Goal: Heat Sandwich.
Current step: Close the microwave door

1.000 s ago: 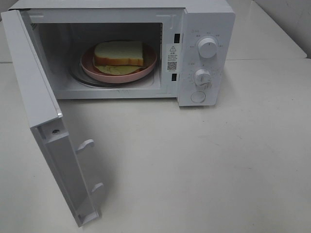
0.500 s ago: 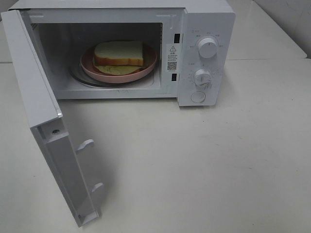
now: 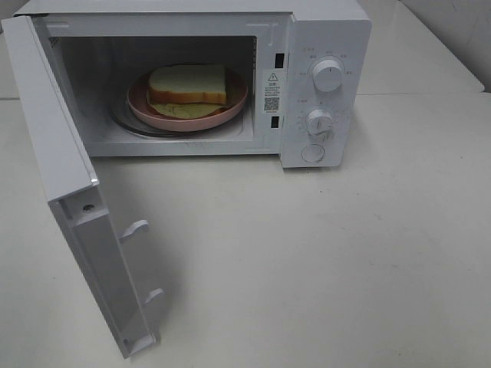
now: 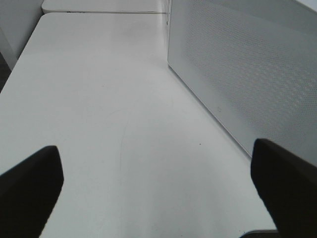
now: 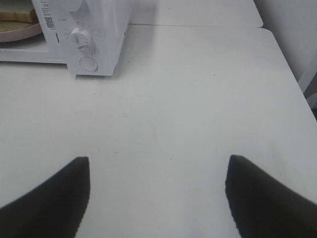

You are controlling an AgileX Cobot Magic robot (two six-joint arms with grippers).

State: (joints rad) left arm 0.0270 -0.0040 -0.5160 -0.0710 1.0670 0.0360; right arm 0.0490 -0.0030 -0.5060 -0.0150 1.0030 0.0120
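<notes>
- White-bread square sandwich (image 3: pixel 188 83) with tan crust lies on the round pink plate (image 3: pixel 235 102) inside the white microwave oven (image 3: pixel 326 38), at twelve o'clock on the pale table (image 3: pixel 330 261).
- Its white hinged door (image 3: pixel 46 130) stands open toward eight o'clock. Closing it looks like the next step: press the outer face evenly until it latches.
- Left end effector (image 4: pixel 158 198) and right end effector (image 5: pixel 158 203) both show fingers spread apart, holding nothing.
- Table surface is smooth and matte, and a seam crosses it beside the oven.

Left gripper (image 4: pixel 154 166): jaws spread wide, two dark fingers (image 4: pixel 29 191) well apart, nothing held.
Right gripper (image 5: pixel 157 166): jaws likewise wide, dark fingers (image 5: pixel 54 198) apart, nothing held.
</notes>
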